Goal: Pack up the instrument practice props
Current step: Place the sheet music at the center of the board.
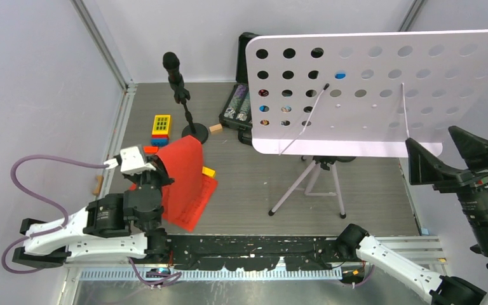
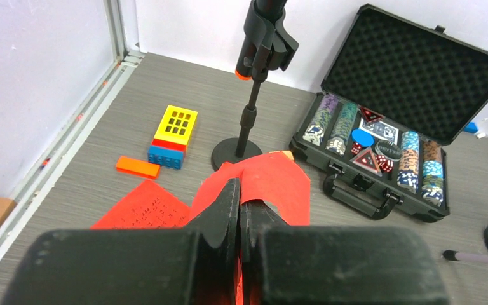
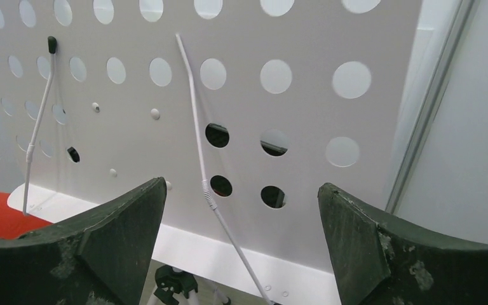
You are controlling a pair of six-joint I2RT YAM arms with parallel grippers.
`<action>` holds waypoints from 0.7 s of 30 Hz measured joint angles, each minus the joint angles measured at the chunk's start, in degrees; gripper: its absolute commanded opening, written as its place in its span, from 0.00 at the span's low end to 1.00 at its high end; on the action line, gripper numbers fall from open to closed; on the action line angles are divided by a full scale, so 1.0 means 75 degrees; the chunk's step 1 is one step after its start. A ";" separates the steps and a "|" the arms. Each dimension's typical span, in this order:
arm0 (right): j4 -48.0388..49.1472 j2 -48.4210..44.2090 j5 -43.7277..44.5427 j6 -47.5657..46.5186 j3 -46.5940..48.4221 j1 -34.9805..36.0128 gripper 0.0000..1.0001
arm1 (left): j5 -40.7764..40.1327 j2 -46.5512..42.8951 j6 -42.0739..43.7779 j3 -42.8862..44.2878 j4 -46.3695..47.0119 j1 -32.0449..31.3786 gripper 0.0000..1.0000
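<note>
Straight ahead of the right end effector (image 1: 435,141), jaws spread wide and holding nothing: rack (image 1: 381,95), upright on its legs (image 1: 292,189), close in front of the fingertips but untouched. Clamped in the shut left end effector (image 1: 151,166): a red cloth bag, lifted at the pinched edge and draped down in front of it onto the bench (image 1: 356,190), with more of the bag flat underneath. Beyond the left fingertips: microphone (image 1: 173,63) on its pole, blocks (image 1: 161,125) to the left of it, case (image 1: 244,108) to the right.

Judged as the step in hand: holding up the bag and taking hold of the rack. For the rack, approach square to its near edge or lower lip, not the middle of the plate. Keep clear of the thin wire page-holders (image 3: 197,114). Close only with one finger behind the plate and one in front. Probably top-heavy on a narrow tripod, so steady rather than push. For the bag, lift slowly and keep the pinch tight; thin cloth, likely to slip.

Seen only from above: legs, full drape of the bag, both arms together. Seen only from the left wrist: shut fingers (image 2: 225,210) with the red bag between them. Seen only from the right wrist: empty gap between the fingers, holders close ahead, a patch of red low to the left.
</note>
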 measured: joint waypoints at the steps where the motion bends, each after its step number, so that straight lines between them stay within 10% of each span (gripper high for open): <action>1: -0.0006 -0.0015 0.0000 -0.0050 0.0058 0.0000 0.95 | 0.0000 0.0082 0.0137 0.0064 0.0023 -0.0003 0.00; 13: -0.1148 0.0901 -0.3194 0.0434 0.2710 -0.0058 0.95 | 0.0000 0.1075 0.1810 0.0586 0.0708 -0.0003 0.00; 21: -0.0597 0.2075 -0.5817 0.1874 0.1836 0.0140 0.95 | -0.0020 0.0629 0.2361 0.0583 0.1087 -0.0003 0.00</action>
